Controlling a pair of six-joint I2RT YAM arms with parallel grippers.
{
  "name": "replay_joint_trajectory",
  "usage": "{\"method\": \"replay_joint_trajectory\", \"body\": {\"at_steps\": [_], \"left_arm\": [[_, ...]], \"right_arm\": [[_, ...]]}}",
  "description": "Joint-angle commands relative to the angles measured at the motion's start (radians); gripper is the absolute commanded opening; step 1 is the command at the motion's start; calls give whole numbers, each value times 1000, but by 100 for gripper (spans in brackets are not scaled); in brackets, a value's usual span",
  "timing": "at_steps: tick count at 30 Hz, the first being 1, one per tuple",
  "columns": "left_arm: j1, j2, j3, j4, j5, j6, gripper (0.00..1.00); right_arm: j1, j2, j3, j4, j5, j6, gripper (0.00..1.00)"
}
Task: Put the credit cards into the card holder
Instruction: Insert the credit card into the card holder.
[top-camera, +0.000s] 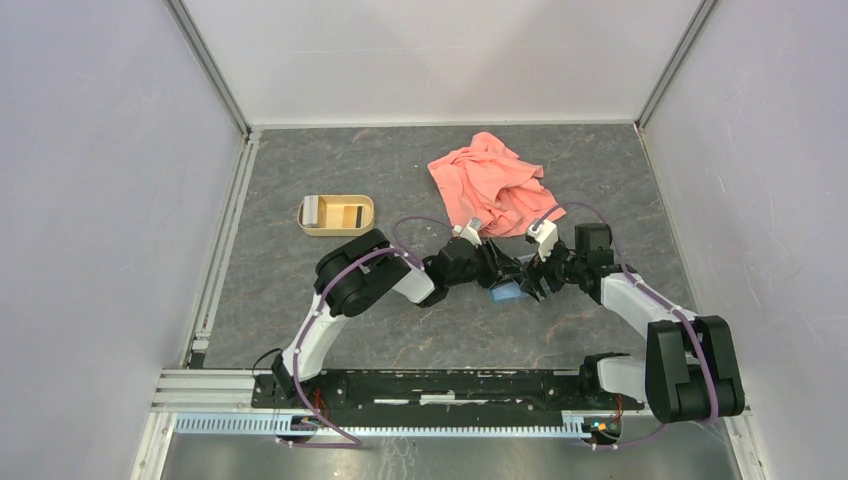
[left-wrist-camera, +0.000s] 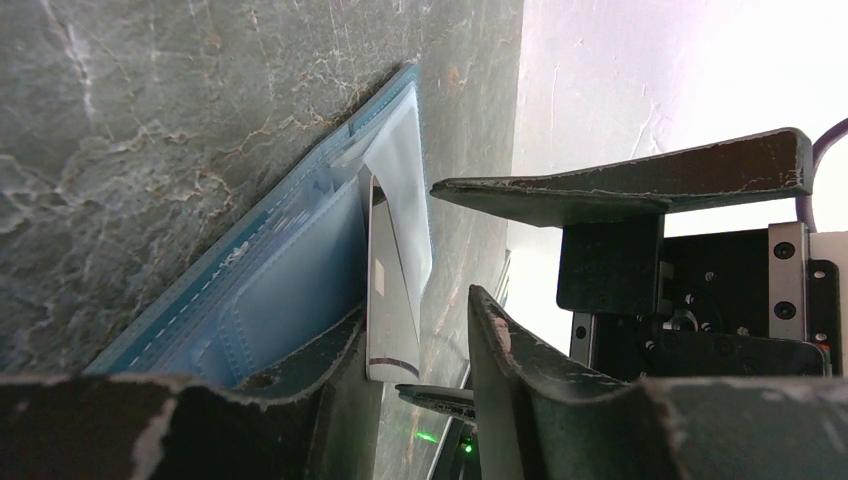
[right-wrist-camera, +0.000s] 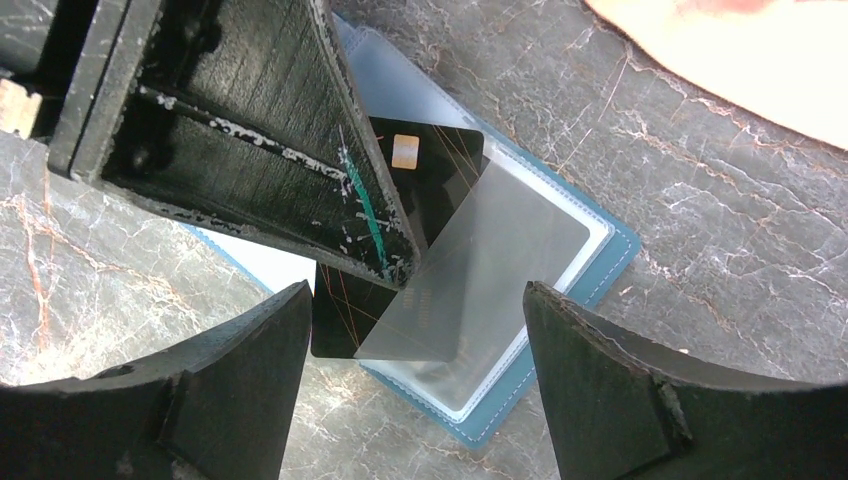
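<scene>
The teal card holder (top-camera: 506, 294) lies open on the table between both grippers, its light blue inside (left-wrist-camera: 260, 270) facing up. A dark credit card (right-wrist-camera: 440, 165) with a gold chip is partly under a clear sleeve (right-wrist-camera: 490, 265) of the card holder (right-wrist-camera: 497, 415). In the left wrist view the card (left-wrist-camera: 390, 300) shows edge-on against one finger. My left gripper (top-camera: 500, 275) (left-wrist-camera: 415, 305) is mostly closed, one finger resting on the card. My right gripper (top-camera: 530, 285) (right-wrist-camera: 415, 290) hovers open over the card holder's near edge, holding nothing. More credit cards (top-camera: 350, 212) sit in the tan tray.
The tan tray (top-camera: 340, 230) stands to the back left, a greyish card (top-camera: 312, 210) at its left end. A salmon-pink cloth (top-camera: 495, 185) (right-wrist-camera: 740, 60) lies crumpled just behind the grippers. Walls and rails enclose the table.
</scene>
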Motion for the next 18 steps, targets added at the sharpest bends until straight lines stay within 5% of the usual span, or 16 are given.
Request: {"method": "replay_joint_trajectory", "body": {"at_steps": [1,18], "left_arm": [[10,12,-13,-176,-5,16,43],[13,-24,-21,-232,14,18,39]], "right_arm": [[2,12,44,46,-9,35,84],[2,27,51,37,35,39,74]]}}
